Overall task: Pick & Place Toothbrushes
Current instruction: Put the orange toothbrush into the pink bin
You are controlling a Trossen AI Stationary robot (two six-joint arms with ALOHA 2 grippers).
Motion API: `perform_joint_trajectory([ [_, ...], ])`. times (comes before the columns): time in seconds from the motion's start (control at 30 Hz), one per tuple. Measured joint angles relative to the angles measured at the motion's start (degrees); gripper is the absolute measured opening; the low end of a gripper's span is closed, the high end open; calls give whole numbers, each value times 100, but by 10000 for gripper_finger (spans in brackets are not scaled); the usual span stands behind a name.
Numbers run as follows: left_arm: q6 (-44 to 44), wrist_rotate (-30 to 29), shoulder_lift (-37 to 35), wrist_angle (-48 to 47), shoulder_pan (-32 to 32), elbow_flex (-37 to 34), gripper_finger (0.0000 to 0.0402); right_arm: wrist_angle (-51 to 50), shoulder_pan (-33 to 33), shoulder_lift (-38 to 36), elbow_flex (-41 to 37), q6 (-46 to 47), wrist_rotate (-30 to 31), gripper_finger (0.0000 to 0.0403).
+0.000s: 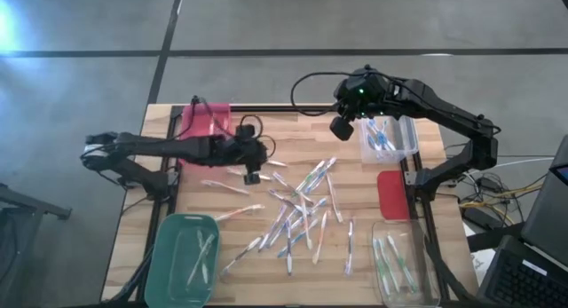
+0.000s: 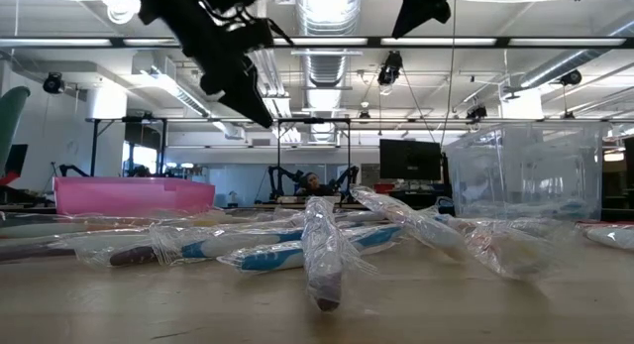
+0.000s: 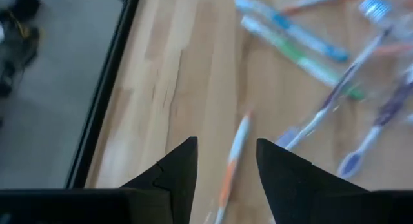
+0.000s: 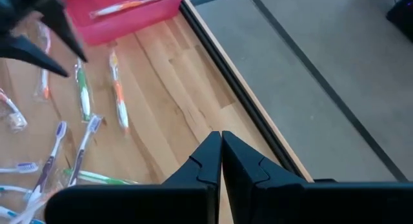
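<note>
Right up against the low camera lies a plastic-wrapped toothbrush (image 2: 322,255), end-on, with more wrapped toothbrushes (image 2: 258,247) strewn behind it on the pale wooden table (image 2: 495,314). That level view gives only silhouettes of the arms overhead, so which bin holds what is lost here (the overhead camera sorts that out).

From above, the loose scatter of thin pale toothbrushes (image 1: 302,210) fills the table's middle. Around it sit a pink rectangular bin (image 1: 202,122) at the far left, a green rectangular bin (image 1: 182,259) at the near left with a couple of brushes inside, a clear plastic bin (image 1: 390,138) at the far right and another clear bin (image 1: 399,264) at the near right, which runs off the picture's lower edge.

The left gripper (image 1: 253,177) hangs over the scatter's left edge. Its wrist camera shows what nothing else does: two dark fingers (image 3: 174,175) spread apart, an orange-and-white toothbrush (image 3: 232,162) lying on the wood in the gap between them, not pinched. That picture is smeared, so the brushes beyond are hard to read.

The right gripper (image 1: 342,127) hovers beside the far clear bin, fingers (image 4: 205,162) pressed together on nothing. Its wrist view looks past the table's black edge rail (image 4: 245,88) and catches a brush inside the pink bin.
</note>
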Motion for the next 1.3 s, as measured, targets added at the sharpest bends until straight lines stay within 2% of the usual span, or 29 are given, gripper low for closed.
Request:
perform_joint_trajectory([
  [0.17, 339, 333, 759, -526, 507, 644, 156, -5, 0, -2, 0, -2, 15, 8],
  [0.33, 1067, 327, 1626, -1074, 668, 1229, 156, -11, 0, -2, 0, -46, 13, 8],
  [0.6, 1027, 289, 2488, -1805, 707, 1892, 154, -20, 0, -7, 0, -124, 13, 8],
  [0.67, 1006, 388, 2640, -1834, 773, 1942, 154, -20, 0, -7, 0, -104, 13, 8],
  [0.83, 960, 1102, 2869, -1915, 1001, 1951, 153, -44, 0, -7, 0, -105, 7, 8],
  [1.3, 708, 1653, 3075, -2015, 1331, 1895, 151, -40, 0, -9, 0, -126, 7, 8],
])
